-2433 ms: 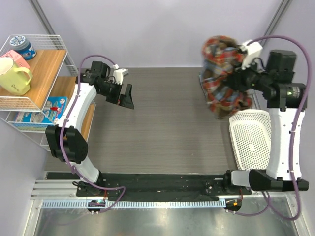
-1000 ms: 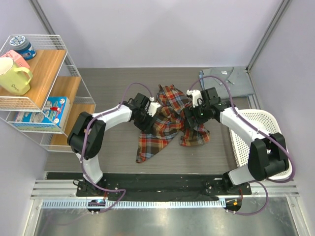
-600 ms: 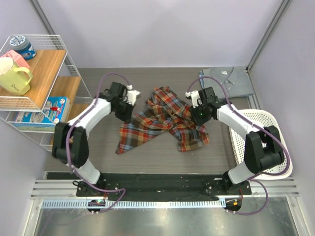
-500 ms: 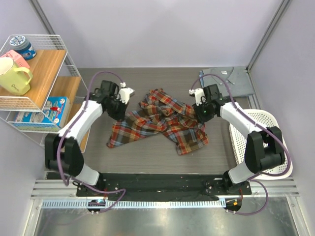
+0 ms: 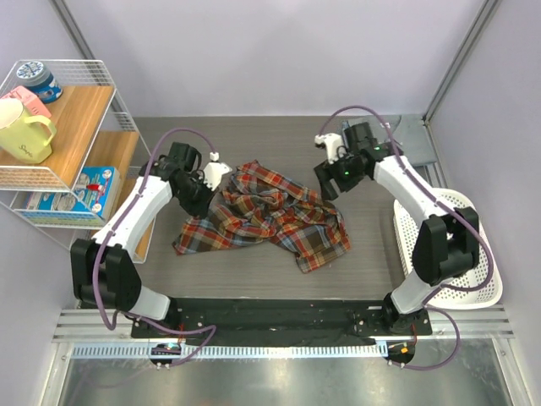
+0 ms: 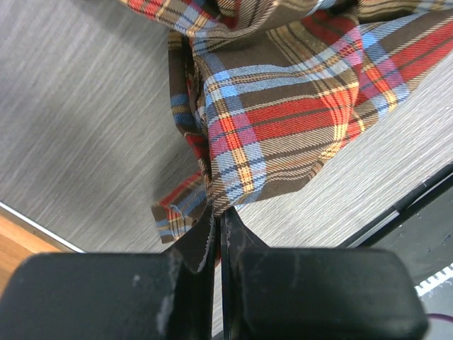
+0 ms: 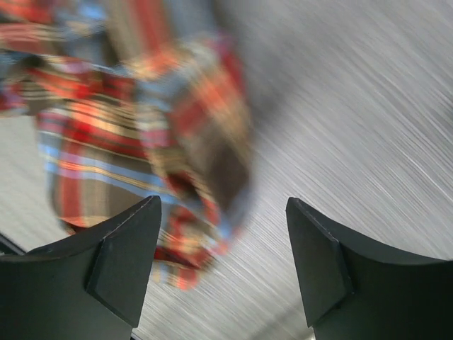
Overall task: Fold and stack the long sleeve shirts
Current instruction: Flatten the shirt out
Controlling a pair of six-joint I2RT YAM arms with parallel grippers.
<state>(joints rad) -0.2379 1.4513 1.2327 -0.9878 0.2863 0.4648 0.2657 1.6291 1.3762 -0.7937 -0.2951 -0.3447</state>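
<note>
Top view, shirts: we count two. The plaid shirt lies crumpled mid-table, and the grey-blue shirt is in the far right corner.
Top view, writing: we can read none; the script on the yellow mug is too small.
Left wrist, left gripper: pinched together on the plaid shirt's edge.
Right wrist, right gripper: fingers apart over the table, with blurred plaid by the left finger.

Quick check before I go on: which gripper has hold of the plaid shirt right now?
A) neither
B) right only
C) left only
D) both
C: in the left wrist view the left gripper is shut on an edge of the plaid shirt, while the right gripper has its fingers wide apart, clamping nothing.
</note>
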